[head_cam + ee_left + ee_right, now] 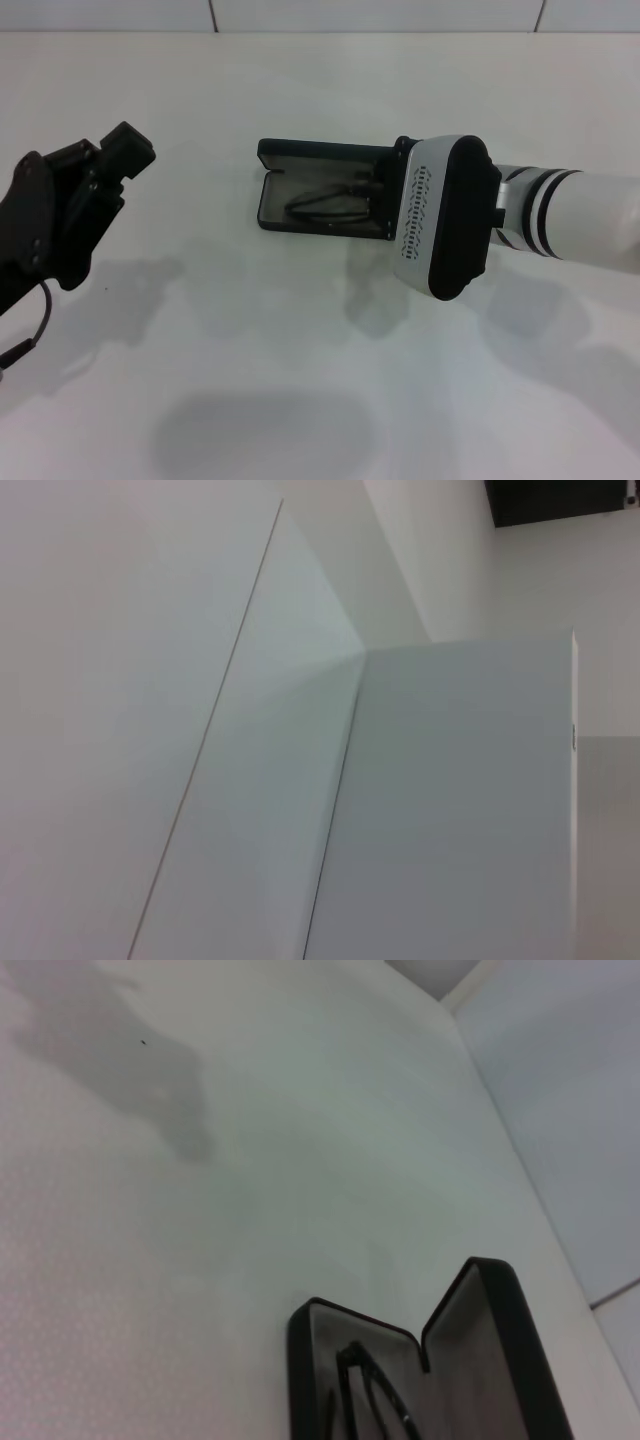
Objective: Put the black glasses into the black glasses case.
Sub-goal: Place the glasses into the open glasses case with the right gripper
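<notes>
The black glasses case (322,157) lies open at the middle of the white table, its lid tipped toward the far side. The black glasses (325,206) rest folded inside on the grey lining. My right gripper (392,190) hangs over the case's right end, with its black fingers showing to the left of the white and black wrist housing. In the right wrist view the open case (470,1330) and the glasses (368,1390) show close by. My left gripper (110,165) is held up at the left, well apart from the case.
The white table (300,330) stretches all around the case, and a tiled wall edge (380,20) runs along the far side. The left wrist view shows plain white panels (440,810) and a black thing in the top right corner.
</notes>
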Controlling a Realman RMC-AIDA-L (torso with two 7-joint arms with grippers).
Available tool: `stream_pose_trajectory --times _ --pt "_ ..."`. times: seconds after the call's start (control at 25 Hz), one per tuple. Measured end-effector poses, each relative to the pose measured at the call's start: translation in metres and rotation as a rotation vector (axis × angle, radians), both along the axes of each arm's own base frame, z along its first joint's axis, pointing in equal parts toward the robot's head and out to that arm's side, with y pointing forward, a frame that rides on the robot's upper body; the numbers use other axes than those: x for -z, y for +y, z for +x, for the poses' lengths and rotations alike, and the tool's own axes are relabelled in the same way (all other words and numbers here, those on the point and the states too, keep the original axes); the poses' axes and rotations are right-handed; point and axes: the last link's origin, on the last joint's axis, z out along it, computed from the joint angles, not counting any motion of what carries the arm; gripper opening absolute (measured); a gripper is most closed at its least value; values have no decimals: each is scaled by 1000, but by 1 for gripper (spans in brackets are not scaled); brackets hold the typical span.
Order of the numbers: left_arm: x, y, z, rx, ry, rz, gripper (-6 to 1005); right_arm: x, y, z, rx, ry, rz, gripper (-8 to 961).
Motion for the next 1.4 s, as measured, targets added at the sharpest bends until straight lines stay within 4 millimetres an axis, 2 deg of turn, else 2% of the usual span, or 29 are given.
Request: stream_pose_trajectory --times 0.44,0.76,0.84,1.32,1.4 --pt "2 -3 -1 -2 5 -9 41 3 -3 2 4 2 -6 162" --pt "4 -5 -1 0 12 -20 40 -1 -24 1 29 76 -11 163" --pt "4 -5 -2 -1 13 -22 40 -4 -34 1 41 108 -8 164" --pt "3 -9 -5 -13 13 -24 41 -12 -45 26 142 132 9 150" --pt "3 -10 -6 -17 13 -24 41 -14 -46 33 173 140 20 118"
